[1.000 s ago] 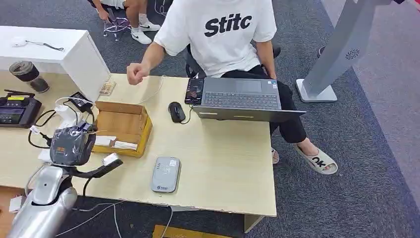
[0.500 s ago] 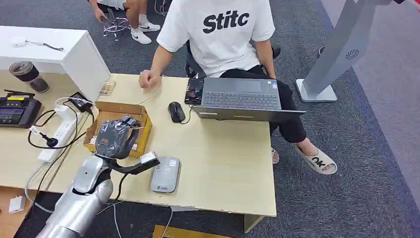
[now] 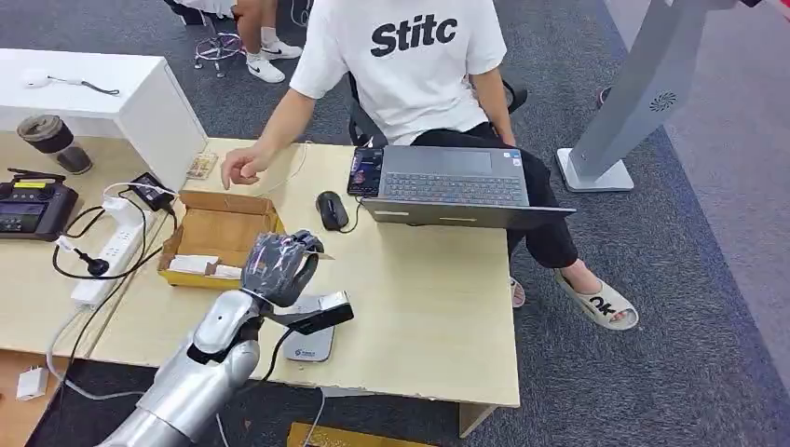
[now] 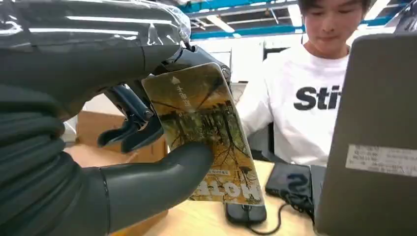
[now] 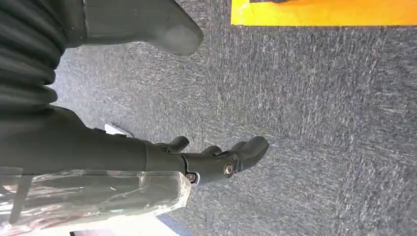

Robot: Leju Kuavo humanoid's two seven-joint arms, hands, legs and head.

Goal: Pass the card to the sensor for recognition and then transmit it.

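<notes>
Table [image 3: 419,307]: I see the light wooden top across the centre and left of the head view, with a person [image 3: 410,65] in a white shirt sitting at its far edge
Laptop [image 3: 456,182]: open, grey, at the upper middle of the table, a black mouse [image 3: 331,209] just to its left
Cardboard box [image 3: 219,237]: open, left of centre, beside the mouse
Left hand [image 3: 279,265]: lower centre-left of the head view, just right of the box, above the near part of the table; it grips the card
Sensor [image 3: 312,343]: flat grey reader near the front edge, partly hidden under my left wrist
Card [image 4: 206,132]: in the left wrist view I see it pinched between thumb and fingers, printed face to the camera
Right hand [image 5: 216,160]: over grey carpet, fingers loosely curved and apart, it holds nothing
</notes>
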